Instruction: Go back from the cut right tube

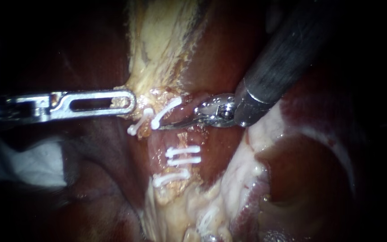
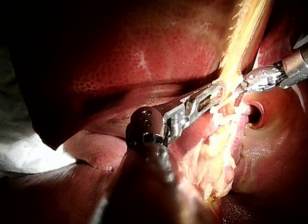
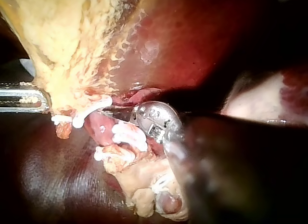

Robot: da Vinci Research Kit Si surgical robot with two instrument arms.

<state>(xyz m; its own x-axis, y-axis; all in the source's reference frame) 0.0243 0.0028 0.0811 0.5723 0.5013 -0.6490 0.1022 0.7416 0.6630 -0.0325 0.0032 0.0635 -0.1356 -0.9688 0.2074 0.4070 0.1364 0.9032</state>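
tube (image 1: 178,136) beside right instrument (image 1: 172,126), left (image 1: 128,102) gripping tissue (image 1: 157,67)

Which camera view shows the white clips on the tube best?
The endoscope view: five white clips lie apart from one another, two near the right instrument's tip, three further down the tube. The right wrist view shows them crowded together, hard to count. In the left wrist view I cannot make out any.
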